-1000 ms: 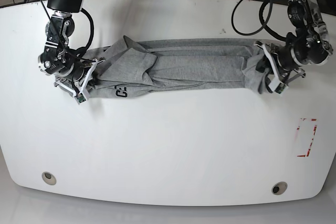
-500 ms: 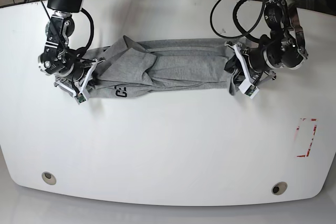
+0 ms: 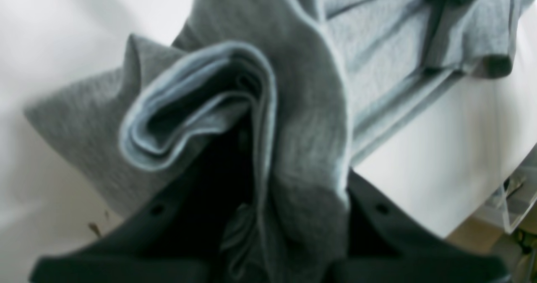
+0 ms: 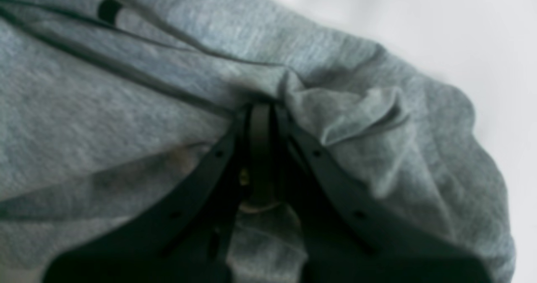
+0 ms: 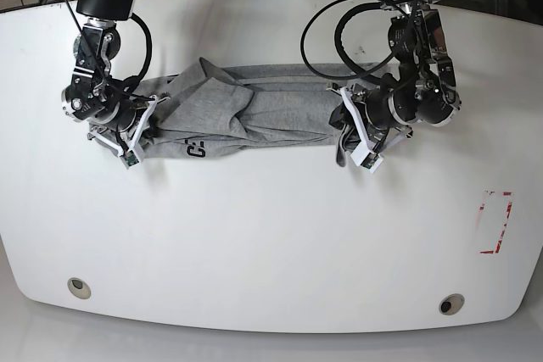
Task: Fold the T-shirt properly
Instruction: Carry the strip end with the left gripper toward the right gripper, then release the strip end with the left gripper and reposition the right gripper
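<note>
The light grey T-shirt (image 5: 271,112) lies as a long rumpled band across the white table, with a bit of black lettering (image 5: 197,151) on its front edge. My left gripper (image 5: 349,135) holds the band's right end, lifted and doubled back. In the left wrist view, bunched folds of the T-shirt (image 3: 302,106) fill the gap in that gripper (image 3: 272,216). My right gripper (image 5: 140,131) is at the band's left end. Its wrist view shows the fingers (image 4: 218,157) pinched together into the grey cloth (image 4: 126,106), with the lettering (image 4: 105,6) above them.
The white table (image 5: 271,235) has a red marking (image 5: 496,222) near its right edge. Two round holes (image 5: 78,287) (image 5: 451,303) sit along the front. Black cables (image 5: 339,31) loop behind the left arm at the back.
My left gripper has carried the T-shirt's right end toward the middle of the table, shortening the band. The right arm and the left end have stayed put.
</note>
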You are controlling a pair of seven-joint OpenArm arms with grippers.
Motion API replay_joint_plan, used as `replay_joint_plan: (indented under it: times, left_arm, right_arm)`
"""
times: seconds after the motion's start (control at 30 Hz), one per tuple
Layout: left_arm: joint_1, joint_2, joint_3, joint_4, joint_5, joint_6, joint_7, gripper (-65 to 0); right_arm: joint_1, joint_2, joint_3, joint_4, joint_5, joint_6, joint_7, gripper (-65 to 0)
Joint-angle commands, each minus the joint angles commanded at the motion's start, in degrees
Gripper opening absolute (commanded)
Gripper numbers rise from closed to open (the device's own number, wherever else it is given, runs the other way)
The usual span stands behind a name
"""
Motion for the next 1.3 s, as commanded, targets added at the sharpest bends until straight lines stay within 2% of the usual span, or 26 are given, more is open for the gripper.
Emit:
replay_joint_plan:
  times: [0.13,0.37,0.57,0.67,0.8,0.9,1.03,1.17,1.3]
  left_arm:
    - [-0.1,0.0,0.0,-1.0,0.0,0.0,-0.6,-54.9]
    - [-0.1,0.2,0.0,-0.9,-0.4,0.0,-0.8,-39.0]
    - [-0.7,2.7,0.2,0.3,-0.5,0.0,0.4,-30.6]
    - [-2.4,2.7,1.5,1.9,-0.5,0.0,2.9,-28.6]
    - [-3.9,2.7,6.6,4.7,-1.3,-0.3,6.0,-28.2]
    - [-4.0,2.7,8.2,7.3,-3.5,-0.3,6.0,-28.2]
    - [-4.0,2.7,7.2,9.5,-7.6,-0.4,6.0,-28.1]
    - [-4.9,-1.8,4.8,9.5,-10.5,-0.3,6.0,-28.1]
    - [-4.7,-4.7,4.2,8.6,-10.1,0.0,5.2,-28.1]
  right_arm:
    - [0.0,0.0,0.0,0.4,0.0,0.0,0.0,-62.8]
    - [-0.2,0.0,-0.1,1.8,0.0,0.0,0.0,-62.8]
    - [0.1,-0.2,-0.2,1.8,0.0,0.0,0.0,-62.8]
    - [0.1,-0.9,-0.2,1.8,-0.1,0.0,0.0,-62.8]
    - [0.2,-1.1,-0.2,1.8,-0.3,0.0,0.0,-62.8]
    - [0.0,-1.1,-0.2,1.8,-0.3,0.0,0.0,-62.8]
    - [0.0,-1.1,-0.2,1.6,-0.1,0.0,0.0,-62.8]
    - [0.1,-1.1,-0.4,1.8,0.0,0.0,0.0,-62.8]
    - [0.1,-1.2,-1.5,1.8,0.0,0.0,0.0,-62.8]
